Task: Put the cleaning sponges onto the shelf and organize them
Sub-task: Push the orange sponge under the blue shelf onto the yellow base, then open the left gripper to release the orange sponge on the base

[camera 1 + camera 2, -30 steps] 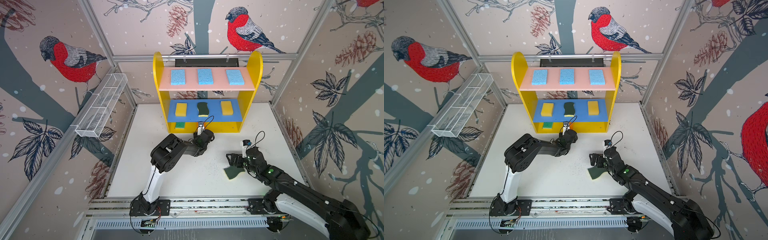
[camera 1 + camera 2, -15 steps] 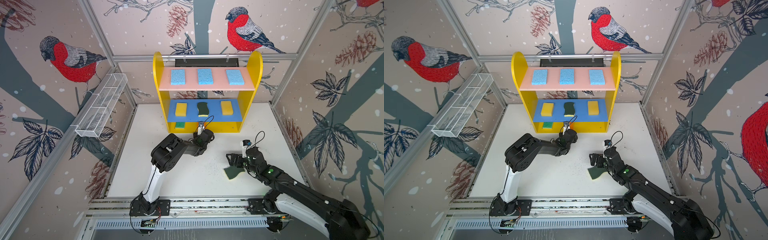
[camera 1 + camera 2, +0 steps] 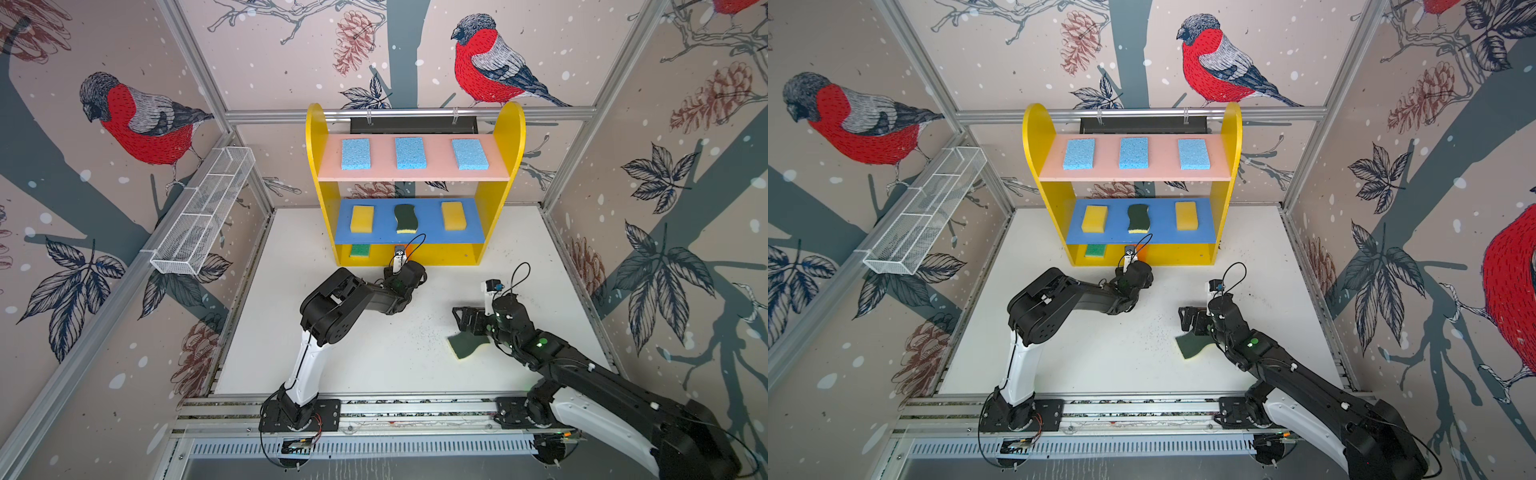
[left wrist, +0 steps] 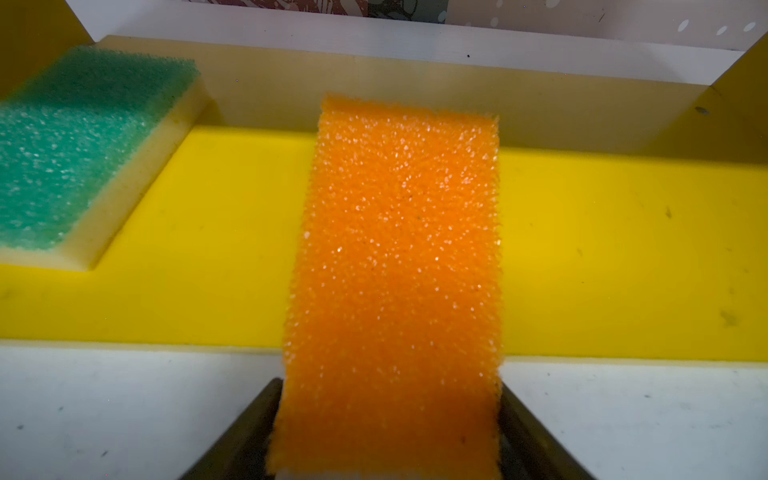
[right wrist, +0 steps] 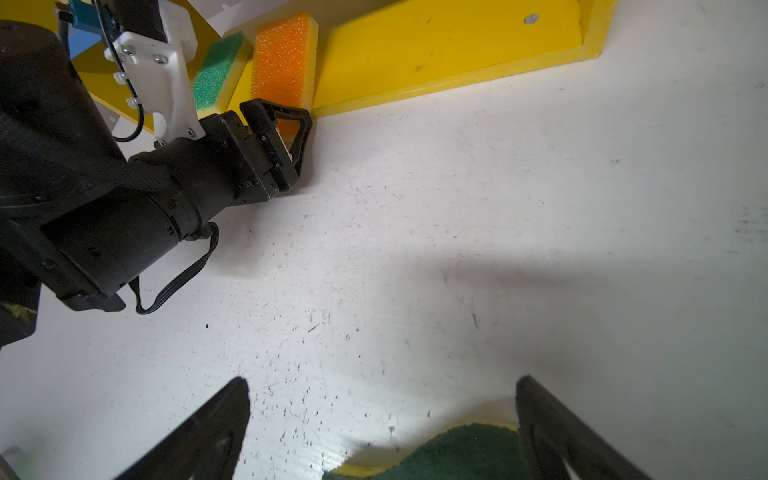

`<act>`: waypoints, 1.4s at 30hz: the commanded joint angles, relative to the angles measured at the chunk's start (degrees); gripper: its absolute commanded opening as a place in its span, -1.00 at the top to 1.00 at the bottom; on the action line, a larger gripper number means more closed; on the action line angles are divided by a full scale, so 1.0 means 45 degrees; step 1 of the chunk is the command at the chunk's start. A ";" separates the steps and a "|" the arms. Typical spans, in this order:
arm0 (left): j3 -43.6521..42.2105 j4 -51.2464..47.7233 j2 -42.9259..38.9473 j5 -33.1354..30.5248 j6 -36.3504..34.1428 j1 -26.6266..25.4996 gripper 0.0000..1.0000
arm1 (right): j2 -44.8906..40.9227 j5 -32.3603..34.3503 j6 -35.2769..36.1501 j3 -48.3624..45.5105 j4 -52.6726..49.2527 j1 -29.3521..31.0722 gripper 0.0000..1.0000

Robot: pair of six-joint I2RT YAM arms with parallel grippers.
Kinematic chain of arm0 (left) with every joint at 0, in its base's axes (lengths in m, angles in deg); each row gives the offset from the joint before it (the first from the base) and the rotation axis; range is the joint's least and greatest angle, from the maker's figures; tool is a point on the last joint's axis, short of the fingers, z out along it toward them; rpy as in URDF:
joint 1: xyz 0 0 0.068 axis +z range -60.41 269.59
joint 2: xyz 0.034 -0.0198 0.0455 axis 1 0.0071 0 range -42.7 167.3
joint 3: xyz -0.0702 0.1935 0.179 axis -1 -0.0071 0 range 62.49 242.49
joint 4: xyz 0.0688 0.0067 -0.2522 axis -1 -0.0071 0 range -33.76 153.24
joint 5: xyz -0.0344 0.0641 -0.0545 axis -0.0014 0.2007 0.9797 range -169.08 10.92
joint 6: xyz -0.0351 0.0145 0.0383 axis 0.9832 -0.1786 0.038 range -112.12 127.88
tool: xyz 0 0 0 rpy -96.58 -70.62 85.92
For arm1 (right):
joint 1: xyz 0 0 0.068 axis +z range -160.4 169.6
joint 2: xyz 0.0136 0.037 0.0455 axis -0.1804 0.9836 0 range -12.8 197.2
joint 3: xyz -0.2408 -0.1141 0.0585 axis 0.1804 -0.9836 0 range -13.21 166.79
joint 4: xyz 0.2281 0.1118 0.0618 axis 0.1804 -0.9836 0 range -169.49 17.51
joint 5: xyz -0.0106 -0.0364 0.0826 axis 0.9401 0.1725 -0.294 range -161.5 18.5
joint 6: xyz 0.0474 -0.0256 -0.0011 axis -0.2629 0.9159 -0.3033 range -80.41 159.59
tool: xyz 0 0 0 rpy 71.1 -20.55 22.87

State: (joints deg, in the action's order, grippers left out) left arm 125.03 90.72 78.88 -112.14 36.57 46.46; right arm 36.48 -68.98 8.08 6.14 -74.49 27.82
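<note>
Shelf's bottom board (image 4: 623,249) holds the orange-topped sponge (image 4: 395,270); nothing visibly moved, we can't tell if left gripper (image 4: 389,384) grips; right gripper (image 5: 382,379) gapes.

Orange-topped sponge (image 4: 395,270), green-topped sponge (image 4: 75,141), yellow shelf board (image 4: 602,249), white table (image 5: 498,208), bullfinch-patterned walls (image 3: 145,124)

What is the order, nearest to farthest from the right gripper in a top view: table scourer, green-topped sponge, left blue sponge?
1. Table scourer, at the right gripper.
2. Green-topped sponge, bottom board, left.
3. Left blue sponge, pink board.
</note>
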 commanded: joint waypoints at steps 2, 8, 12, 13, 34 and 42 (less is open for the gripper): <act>-0.0129 0.0767 -0.0257 -0.0213 -0.0015 -0.0004 -0.46 | -0.0147 0.0113 -0.0030 -0.0004 0.0173 0.0001 -0.99; -0.0083 0.0928 -0.0260 -0.0195 -0.0006 -0.0005 -0.42 | -0.0285 0.0190 -0.0037 -0.0014 0.0083 0.0003 -0.99; 0.0055 0.0972 -0.0198 -0.0198 -0.0057 0.0001 -0.36 | -0.0301 0.0210 -0.0036 -0.0024 0.0054 0.0002 -0.99; 0.0125 0.0935 -0.0183 -0.0212 -0.0080 -0.0004 -0.36 | -0.0315 0.0224 -0.0037 -0.0024 0.0054 -0.0006 -0.99; 0.1585 -0.0636 0.0708 -0.0900 0.0131 0.0015 -0.45 | -0.0788 0.0290 -0.0133 -0.0101 -0.0297 0.0001 -0.99; 0.1770 -0.1067 0.0797 -0.0784 0.0248 0.0054 -0.51 | -0.1191 0.0354 -0.0186 -0.0141 -0.0562 0.0006 -0.99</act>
State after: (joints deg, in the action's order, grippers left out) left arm 132.77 90.90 82.05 -117.99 37.42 46.39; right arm 31.67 -68.54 7.86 5.51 -76.65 27.82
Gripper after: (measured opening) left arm 0.755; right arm 0.995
